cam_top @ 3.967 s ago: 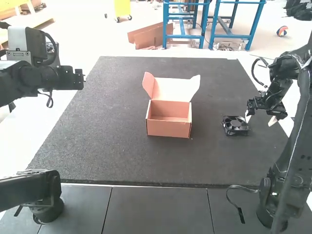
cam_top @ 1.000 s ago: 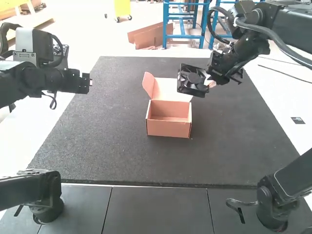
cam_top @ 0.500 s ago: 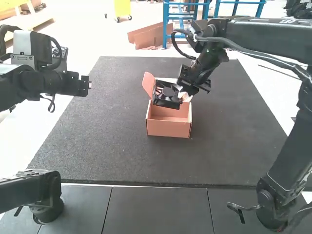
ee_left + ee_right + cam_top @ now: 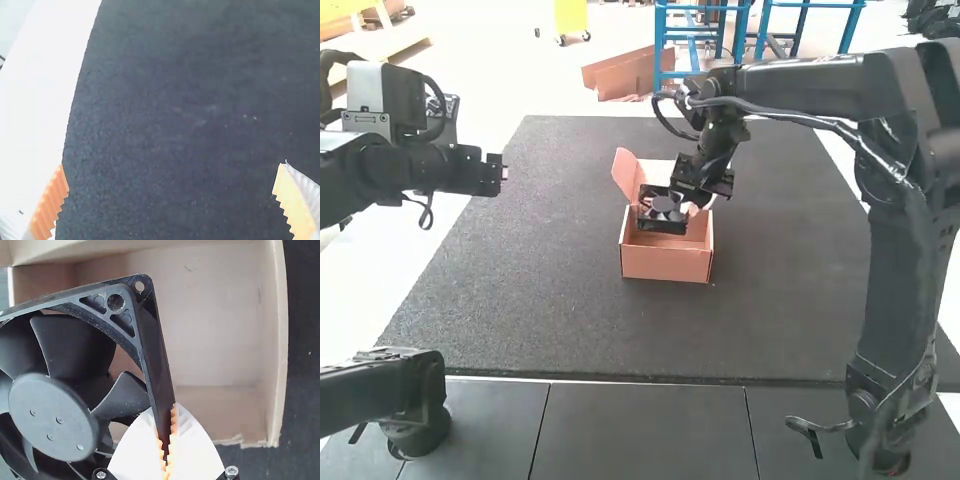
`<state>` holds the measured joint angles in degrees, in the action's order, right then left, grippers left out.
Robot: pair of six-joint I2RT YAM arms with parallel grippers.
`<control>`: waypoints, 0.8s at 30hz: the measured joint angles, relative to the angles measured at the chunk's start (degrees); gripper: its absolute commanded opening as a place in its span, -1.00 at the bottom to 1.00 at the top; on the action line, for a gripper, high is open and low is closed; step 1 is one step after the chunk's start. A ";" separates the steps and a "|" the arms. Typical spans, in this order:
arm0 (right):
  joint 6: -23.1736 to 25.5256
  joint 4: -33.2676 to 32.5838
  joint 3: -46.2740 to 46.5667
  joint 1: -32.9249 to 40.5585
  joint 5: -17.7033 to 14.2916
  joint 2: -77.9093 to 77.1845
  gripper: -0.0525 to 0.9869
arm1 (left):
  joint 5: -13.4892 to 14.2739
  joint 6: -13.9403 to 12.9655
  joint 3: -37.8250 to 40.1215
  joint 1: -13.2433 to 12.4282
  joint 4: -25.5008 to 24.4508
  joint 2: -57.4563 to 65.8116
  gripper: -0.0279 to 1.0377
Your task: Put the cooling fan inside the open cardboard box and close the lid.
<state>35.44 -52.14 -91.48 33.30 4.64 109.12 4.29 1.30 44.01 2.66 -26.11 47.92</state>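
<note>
We pinch the cooling fan's (image 4: 60,405) frame in our right gripper (image 4: 167,445) over the cardboard box (image 4: 220,330); our left gripper (image 4: 170,205) has its fingers spread wide.

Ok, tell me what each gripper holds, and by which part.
The right gripper pinches the cooling fan by one side wall of its frame, over the open cardboard box. The left gripper is open and holds nothing.
</note>
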 measured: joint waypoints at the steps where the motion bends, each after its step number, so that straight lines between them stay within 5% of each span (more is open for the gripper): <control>1: -0.15 0.39 -0.02 0.00 -0.61 0.57 -0.93 | -0.02 0.00 0.00 -0.02 -0.02 0.02 0.87; 16: -1.36 3.58 -0.28 0.00 -4.33 6.29 -0.91 | 0.00 0.00 0.02 -0.02 -0.52 0.02 0.87; 18: -1.36 3.61 -0.28 -0.07 -4.04 6.62 -0.64 | 0.00 0.00 0.02 -0.02 -0.55 0.00 0.87; 22: -1.77 3.63 -0.55 -0.33 -2.51 6.71 0.20 | 0.00 0.00 0.02 -0.02 -0.52 0.00 0.87; 24: -2.32 3.37 -1.64 -0.52 -1.66 6.71 0.38 | 0.00 0.00 0.00 0.04 -0.48 0.02 0.87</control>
<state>33.12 -48.77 -93.12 32.77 2.98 115.83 4.29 1.30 44.01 2.70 -26.59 47.94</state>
